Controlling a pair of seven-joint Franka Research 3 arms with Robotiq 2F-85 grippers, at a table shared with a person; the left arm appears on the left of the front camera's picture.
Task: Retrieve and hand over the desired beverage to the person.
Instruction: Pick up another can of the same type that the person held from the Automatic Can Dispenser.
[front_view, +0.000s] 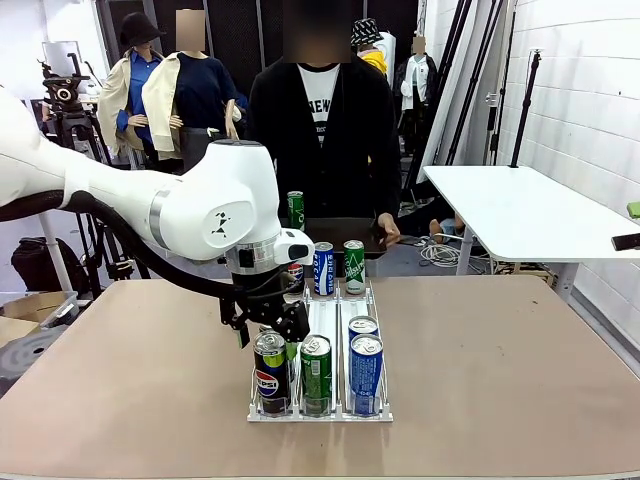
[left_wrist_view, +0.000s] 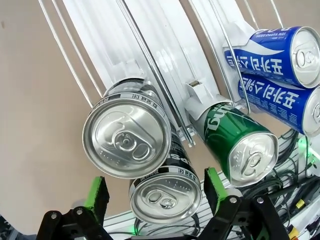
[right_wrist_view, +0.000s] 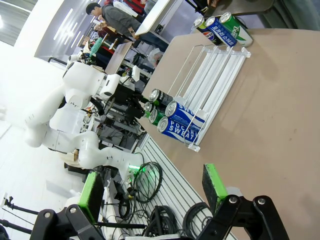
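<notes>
My left pincer (left_wrist_view: 155, 190) hangs wide open and empty just above the Pepsi can (front_view: 271, 372). That can stands at the near end of the rack (front_view: 327, 312), in its 7 o'clock corner. Through the wrist camera the green pads sit either side of a can top; I cannot tell whether they touch it. A green can (front_view: 316, 373) and two blue cans (front_view: 365, 372) stand beside it, toward 3 o'clock. My right pincer (right_wrist_view: 152, 187) is also fully spread and empty, well apart from the rack. The person (front_view: 320, 130) stands at 12 o'clock across the desk (front_view: 500, 360), with one hand (front_view: 387, 232) near the rack's far end.
</notes>
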